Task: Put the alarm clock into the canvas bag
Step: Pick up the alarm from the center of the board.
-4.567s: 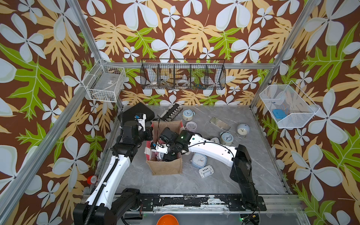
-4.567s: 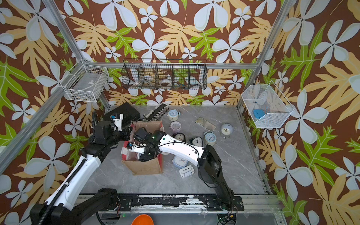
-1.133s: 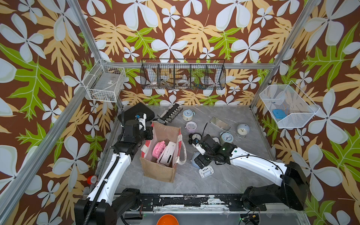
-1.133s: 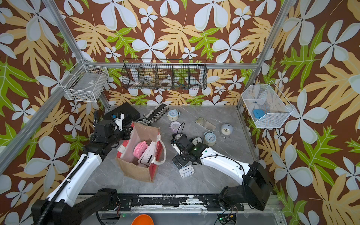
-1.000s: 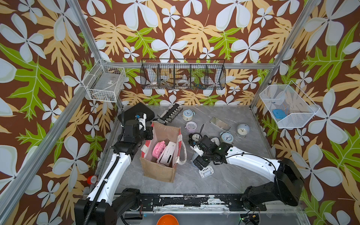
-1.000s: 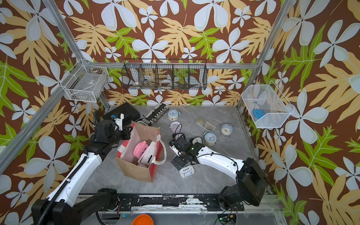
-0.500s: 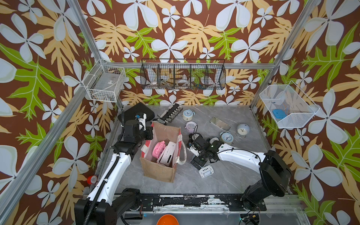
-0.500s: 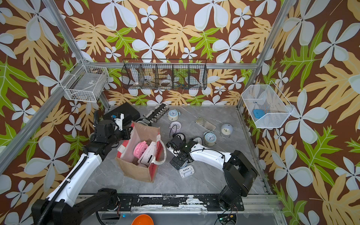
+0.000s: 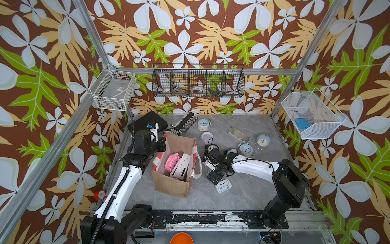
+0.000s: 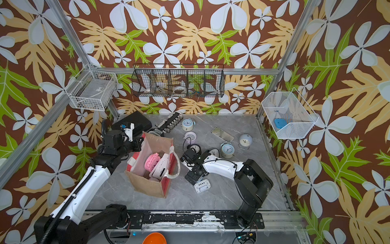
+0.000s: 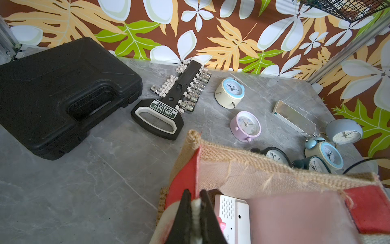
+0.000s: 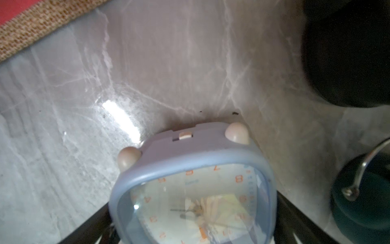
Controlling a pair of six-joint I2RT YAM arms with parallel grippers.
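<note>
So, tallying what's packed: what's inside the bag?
In the bag, a pink clock and a white clock lean side by side. A pale rounded thing peeks from under them, too covered to identify. The bag's floor is hidden beneath them.

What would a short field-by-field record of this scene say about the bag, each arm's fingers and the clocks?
bag: canvas bag standing on the table, mouth open
inside bag: pink alarm clock, white digital clock
left gripper: fingers shut on the bag's edge
right gripper: fingers open, either side of a blue-grey alarm clock on the table
task: this clock not yet in the bag
</note>
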